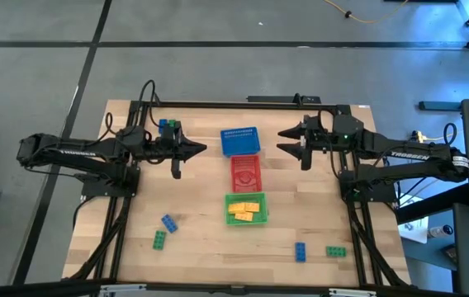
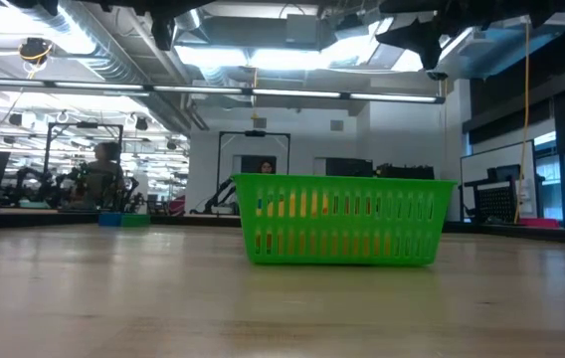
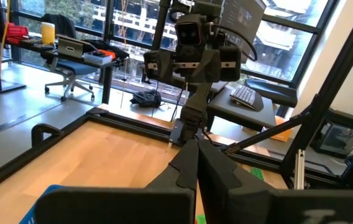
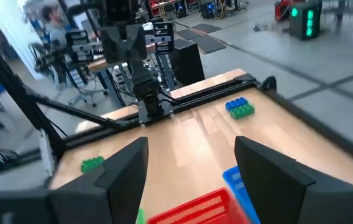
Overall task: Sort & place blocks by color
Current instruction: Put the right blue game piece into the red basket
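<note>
The blocks lie scattered: yellow ones [image 1: 246,211] already sit in the green basket [image 1: 228,200] at the middle of the table, which suggests that basket is serving as the yellow bin. A blue block [image 1: 168,222] and a green block [image 1: 160,239] lie on the near left, another blue block [image 1: 300,252] and green block [image 1: 335,251] on the near right, and a blue-and-green pair [image 1: 166,124] rests at the far left beside the left arm. The blue basket [image 1: 240,142] and red basket [image 1: 246,172] line up beyond the green one.

Both arms hover high, flanking the baskets, probably poised between picks. The left gripper [image 1: 195,148] has its jaws closed together, holding nothing; the right gripper [image 1: 286,140] has its jaws spread wide and empty.

The low view shows the green basket's mesh wall, with yellow showing through. The right wrist view shows the far pair side by side, and the left wrist view confirms its fingers [image 3: 192,168] meet.
</note>
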Controlling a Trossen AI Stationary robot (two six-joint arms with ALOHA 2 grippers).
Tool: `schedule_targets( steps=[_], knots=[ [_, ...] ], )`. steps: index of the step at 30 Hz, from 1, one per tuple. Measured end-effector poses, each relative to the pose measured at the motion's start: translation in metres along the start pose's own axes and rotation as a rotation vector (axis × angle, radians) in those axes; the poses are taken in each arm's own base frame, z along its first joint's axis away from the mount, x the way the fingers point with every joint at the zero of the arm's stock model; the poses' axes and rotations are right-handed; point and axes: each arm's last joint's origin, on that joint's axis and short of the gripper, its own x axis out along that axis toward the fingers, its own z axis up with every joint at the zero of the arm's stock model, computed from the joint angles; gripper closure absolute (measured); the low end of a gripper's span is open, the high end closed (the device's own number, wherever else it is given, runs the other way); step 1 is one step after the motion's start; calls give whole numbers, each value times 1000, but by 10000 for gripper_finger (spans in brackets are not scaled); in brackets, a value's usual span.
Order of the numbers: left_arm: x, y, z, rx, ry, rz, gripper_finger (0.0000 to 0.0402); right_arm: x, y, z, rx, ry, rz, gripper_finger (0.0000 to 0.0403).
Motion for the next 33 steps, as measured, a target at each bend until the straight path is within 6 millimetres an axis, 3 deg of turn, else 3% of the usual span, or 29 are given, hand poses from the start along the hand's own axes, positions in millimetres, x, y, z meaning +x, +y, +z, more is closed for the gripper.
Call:
schedule_targets(
  steps=[5, 10, 16, 22, 27, 33],
  knots=[
    [0, 0, 0, 0, 0, 0, 402, -7, 2, 4, 186, 199, -78, 160],
    [0, 0, 0, 0, 0, 0, 402, -15, 9, -8, 428, 514, -205, 160],
    [0, 0, 0, 0, 0, 0, 402, -20, 27, -57, 715, 853, -305, 160],
    [0, 0, 0, 0, 1, -6, 401, -34, 58, -109, 909, 1071, -465, 160],
    [0, 0, 0, 0, 2, -7, 401, -43, 89, -136, 1021, 1107, -588, 160],
    [0, 0, 0, 0, 2, -7, 401, -32, 123, -167, 1138, 1095, -634, 160]
  ],
)
